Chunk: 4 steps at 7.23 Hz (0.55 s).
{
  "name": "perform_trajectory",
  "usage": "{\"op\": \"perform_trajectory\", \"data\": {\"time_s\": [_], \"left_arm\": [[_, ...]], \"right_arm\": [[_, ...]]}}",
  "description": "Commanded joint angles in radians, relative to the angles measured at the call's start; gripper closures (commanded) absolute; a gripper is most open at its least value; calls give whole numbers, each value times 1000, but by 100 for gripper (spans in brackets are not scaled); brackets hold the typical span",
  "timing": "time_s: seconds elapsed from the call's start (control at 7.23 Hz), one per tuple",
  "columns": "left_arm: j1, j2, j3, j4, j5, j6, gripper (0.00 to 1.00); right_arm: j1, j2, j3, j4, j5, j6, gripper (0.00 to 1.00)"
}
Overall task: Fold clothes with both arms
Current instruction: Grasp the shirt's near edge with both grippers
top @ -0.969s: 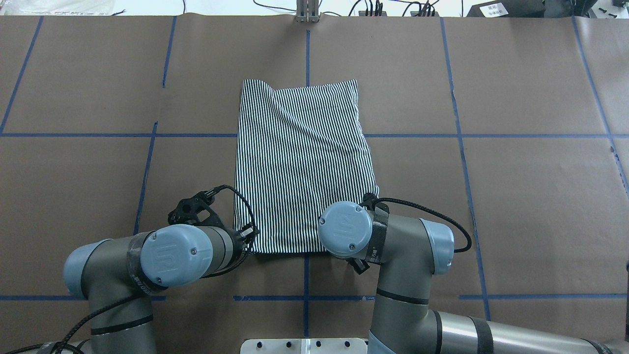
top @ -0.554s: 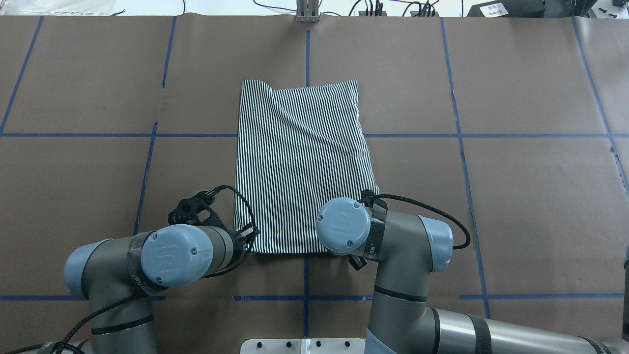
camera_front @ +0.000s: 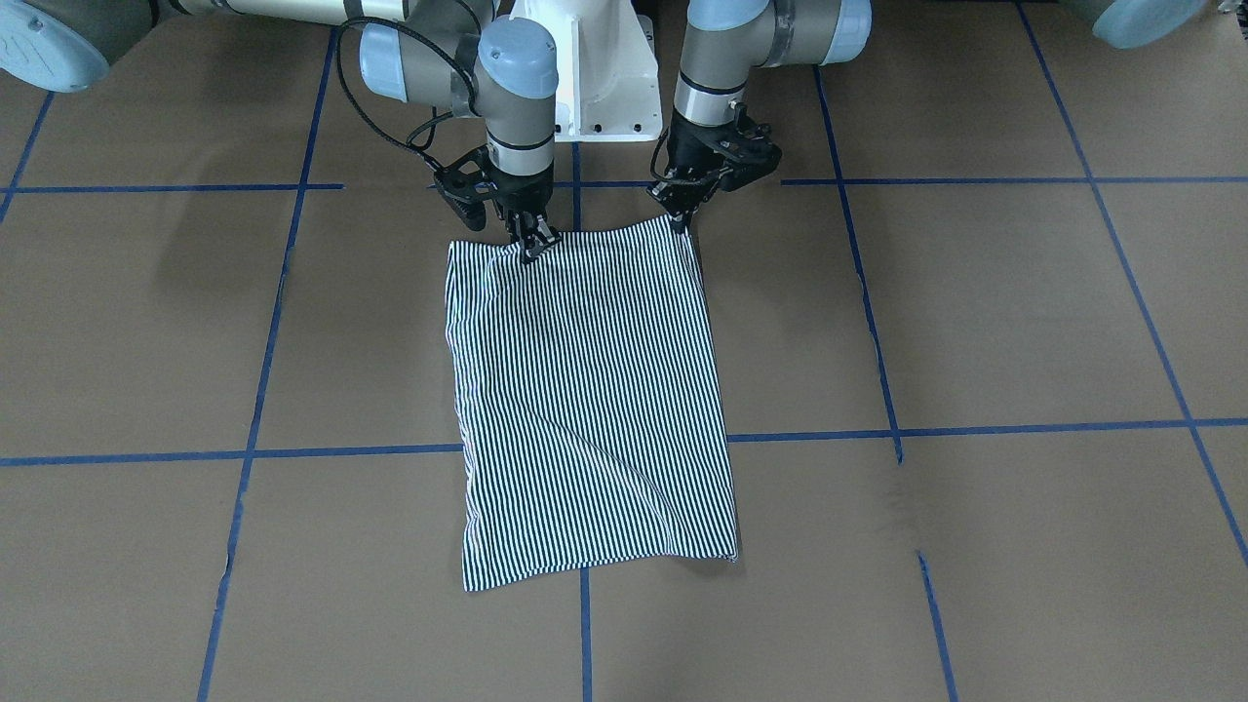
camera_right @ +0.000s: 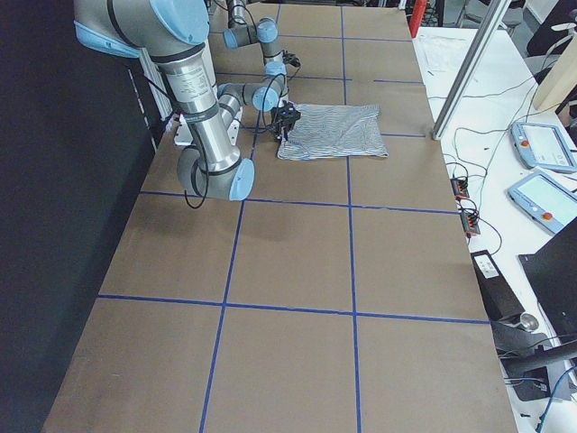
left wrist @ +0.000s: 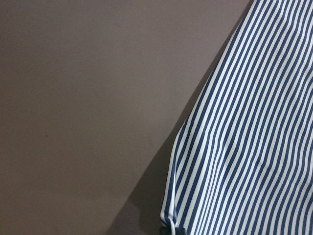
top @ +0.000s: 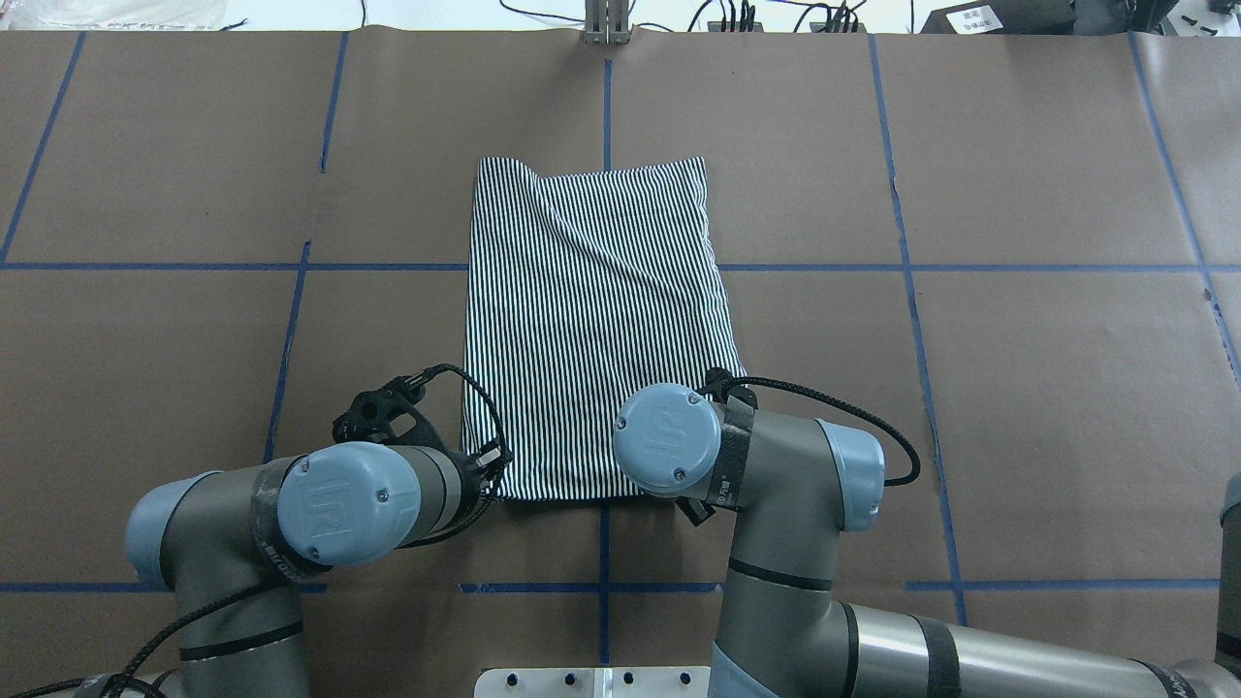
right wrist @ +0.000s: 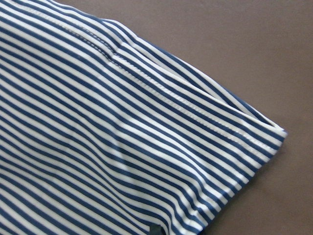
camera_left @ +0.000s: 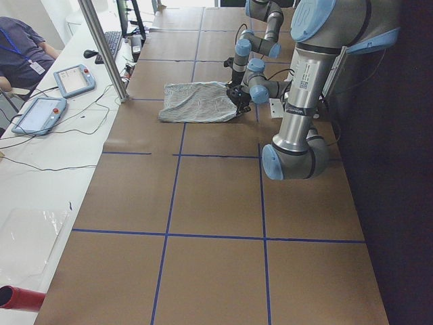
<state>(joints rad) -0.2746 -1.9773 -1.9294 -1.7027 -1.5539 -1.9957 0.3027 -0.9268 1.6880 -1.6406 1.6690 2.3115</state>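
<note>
**A:** Where is the shirt?

**B:** The polo shirt (camera_front: 590, 400) lies flat on the desk (camera_front: 975, 322). It is already a narrow striped rectangle, stretching away in front of both my hands, with its near hem right at them.

**A:** And the hands?

**B:** My left hand (camera_front: 681, 220) pinches that hem at its corner, and the cloth there sits a little off the desk. My right hand (camera_front: 532, 246) is still closing on the same hem, as far as I can see. It sits inward of its own corner, which sticks out past the hand's outer side.

**A:** So how do you fold it well?

**B:** I judge the hem goes over to the far edge. I should raise both hands level and just high enough to clear. Then I carry them forward at one pace with the hem taut between them, and lay it down square. The loose corner outside my right hand may droop and tuck under, so I go gently there.
</note>
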Motion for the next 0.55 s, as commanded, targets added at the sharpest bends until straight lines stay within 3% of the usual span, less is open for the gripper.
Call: {"op": "perform_trajectory", "data": {"time_s": [0.0,0.42], "left_arm": [[0,1,0,0,0,2,100],[0,0,0,0,2,3,100]], "right_arm": [[6,12,-2,1,-3,-1,86],[9,14,-2,4,-9,0,100]]}}
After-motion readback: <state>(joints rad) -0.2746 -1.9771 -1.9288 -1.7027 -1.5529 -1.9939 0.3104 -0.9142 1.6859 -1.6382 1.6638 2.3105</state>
